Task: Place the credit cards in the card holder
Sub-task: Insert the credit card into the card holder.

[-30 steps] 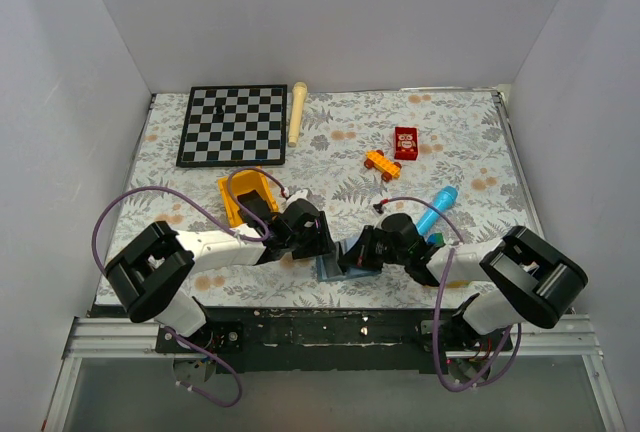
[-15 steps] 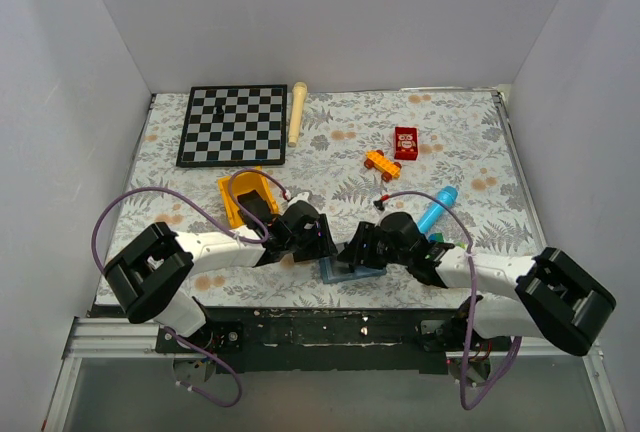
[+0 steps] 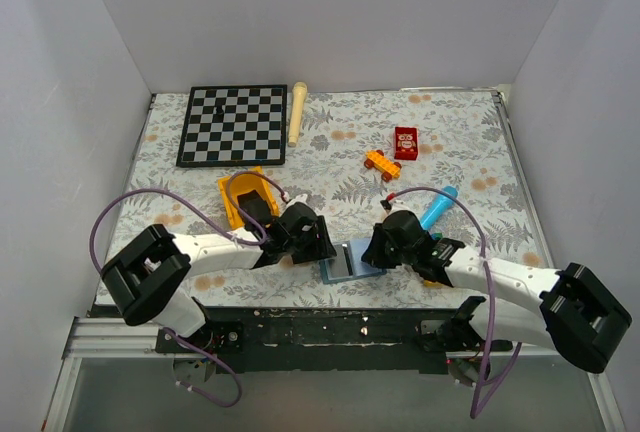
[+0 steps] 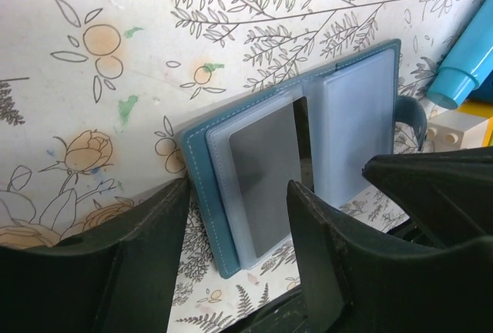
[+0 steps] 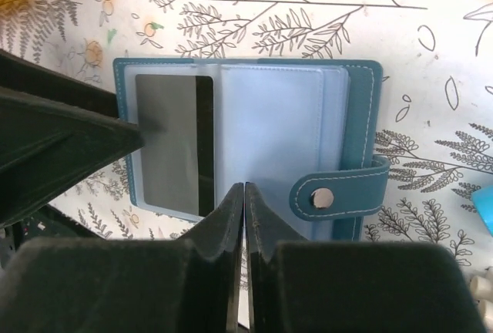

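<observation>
At the near edge of the table (image 3: pixel 470 152), between both arms, the holder (image 5: pixel 277 125) lies open. One dark card (image 5: pixel 166 140) sits in its left pocket. The left jaws stand apart, straddling that side; the right jaws are pressed together, empty.

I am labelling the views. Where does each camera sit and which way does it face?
Top external: above and behind, looking down on the table; left arm and right arm show.
Left wrist: on the left arm, looking down at the open holder; own fingers show.
Right wrist: likewise above the holder; own fingers shut.
Wrist views share holder and card.
</observation>
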Controlling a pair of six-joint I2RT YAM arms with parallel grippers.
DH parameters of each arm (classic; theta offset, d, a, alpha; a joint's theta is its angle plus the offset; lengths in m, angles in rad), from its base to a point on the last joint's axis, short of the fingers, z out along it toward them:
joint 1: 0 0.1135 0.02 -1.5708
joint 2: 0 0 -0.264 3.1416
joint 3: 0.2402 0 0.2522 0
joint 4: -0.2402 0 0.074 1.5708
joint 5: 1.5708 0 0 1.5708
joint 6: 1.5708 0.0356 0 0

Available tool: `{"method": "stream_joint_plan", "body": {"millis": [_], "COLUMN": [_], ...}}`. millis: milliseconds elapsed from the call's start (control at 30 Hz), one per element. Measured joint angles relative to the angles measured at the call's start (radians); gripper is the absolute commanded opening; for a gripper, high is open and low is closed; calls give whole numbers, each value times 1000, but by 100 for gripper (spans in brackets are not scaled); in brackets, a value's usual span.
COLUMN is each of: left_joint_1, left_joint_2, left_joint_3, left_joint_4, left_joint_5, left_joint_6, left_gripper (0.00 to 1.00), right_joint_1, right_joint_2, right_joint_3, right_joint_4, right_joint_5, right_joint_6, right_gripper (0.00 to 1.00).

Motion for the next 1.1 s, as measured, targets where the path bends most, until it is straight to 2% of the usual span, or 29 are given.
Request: {"method": "stream_joint_plan", "body": {"millis": [67, 267, 367, 1100], "left_joint_1": [0, 0, 0, 0], "left_joint_2": [-9, -17, -17, -15], "left_joint_3": [-11, -32, -36, -36], "left_joint_4": [-1, -1, -2, -2], "left_joint_5": [0, 3, 4, 4], "left_joint_6": [-1, -8, -7, -7], "left_gripper": [47, 26, 21, 15], "right_joint_1": [0, 0, 0, 0], "right_joint_2": [18, 97, 128, 279], "right_joint_3": [4, 26, 42, 119], "right_joint_4": [-10, 0, 19, 78], "right_joint_5": [6, -3, -18, -114], "right_joint_6": [-5, -24, -28, -49], "right_gripper": [1, 1, 1, 1]}}
